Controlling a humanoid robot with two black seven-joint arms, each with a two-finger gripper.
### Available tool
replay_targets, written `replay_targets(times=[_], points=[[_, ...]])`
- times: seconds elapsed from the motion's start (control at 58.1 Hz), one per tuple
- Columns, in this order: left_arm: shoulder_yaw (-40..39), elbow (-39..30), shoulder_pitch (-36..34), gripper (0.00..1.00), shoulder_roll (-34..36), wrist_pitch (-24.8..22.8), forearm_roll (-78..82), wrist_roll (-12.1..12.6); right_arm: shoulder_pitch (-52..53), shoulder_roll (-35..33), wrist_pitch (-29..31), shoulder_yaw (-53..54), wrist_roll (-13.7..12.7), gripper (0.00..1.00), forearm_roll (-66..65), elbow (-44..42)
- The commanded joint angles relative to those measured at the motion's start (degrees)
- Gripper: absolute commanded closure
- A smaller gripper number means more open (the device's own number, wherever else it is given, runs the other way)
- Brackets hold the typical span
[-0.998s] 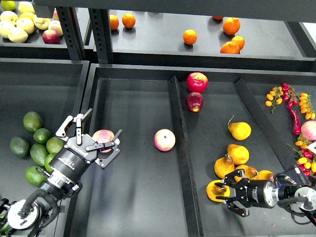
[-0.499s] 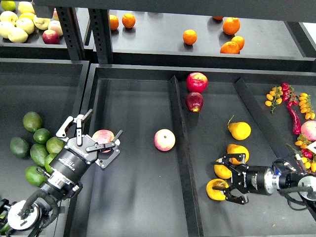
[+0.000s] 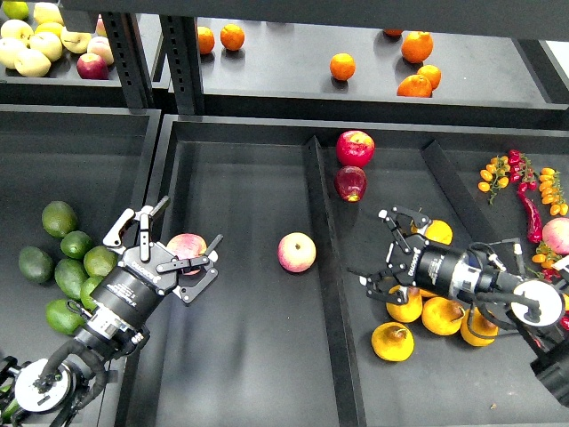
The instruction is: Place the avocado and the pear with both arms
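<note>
The pear (image 3: 392, 341), squat, yellow-orange, with a brown sunken patch, lies in the right compartment in front of other yellow pears (image 3: 442, 315). My right gripper (image 3: 384, 249) is open and empty, above and behind the pear, not touching it. A pile of green fruits lies at the left; the darkest one looks like the avocado (image 3: 36, 264). My left gripper (image 3: 167, 249) is open to the right of that pile, over the middle tray. A pink-red apple (image 3: 186, 246) lies below its fingers. I cannot tell whether they touch it.
A second pink apple (image 3: 297, 252) lies in the middle tray beside the raised divider (image 3: 325, 267). Two red apples (image 3: 355, 148) lie behind my right gripper. Cherry tomatoes and a red chili (image 3: 531, 213) are at the far right. Oranges (image 3: 342, 66) sit on the back shelf.
My right gripper has moved up and to the left, away from the pear with the brown patch, and stays open and empty. My left gripper has hardly moved.
</note>
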Motion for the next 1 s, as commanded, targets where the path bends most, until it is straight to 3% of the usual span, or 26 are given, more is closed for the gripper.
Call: replay_targets(times=[0.0,0.344,0.602,0.671,0.74,0.826,0.894,0.98], points=[[-0.49,2.37,-2.99,0.00,0.00,0.01,-0.08,0.10,0.01,3.92,-0.04,3.47,0.00,0.01,-0.10,-1.48],[-1.28,10.37,-10.37,0.00,0.00,0.01,-4.65,-0.34,-2.27,12.01,0.67,6.55,0.00,0.01,0.17,-3.15],[-2.25,12.40,-10.64,0.00,0.00,-0.69,-7.10,-0.60,-6.05,12.01,0.76,10.33,0.00,0.01,0.17,-3.15],[-2.51,13.01,-10.64,0.00,0.00,-0.78,-8.60,-0.51,-6.94,12.01,0.76,10.59,4.88,0.01,0.17,-2.98],[-2.87,13.71,-10.64,0.00,0.00,-0.78,-10.00,-0.51,-7.99,12.01,0.84,10.33,11.54,0.01,0.17,-2.54],[-3.04,14.59,-10.64,0.00,0.00,-0.78,-10.88,-0.51,-9.31,12.01,1.02,10.07,17.09,0.01,0.43,-1.84],[-2.87,15.21,-10.64,0.00,0.00,-0.78,-11.32,-0.60,-10.63,12.01,1.90,9.89,19.03,0.01,1.92,-1.48],[-2.69,15.56,-10.64,0.00,0.00,-0.87,-12.38,-0.60,-12.12,12.01,3.04,9.89,19.12,0.01,5.78,-0.61]])
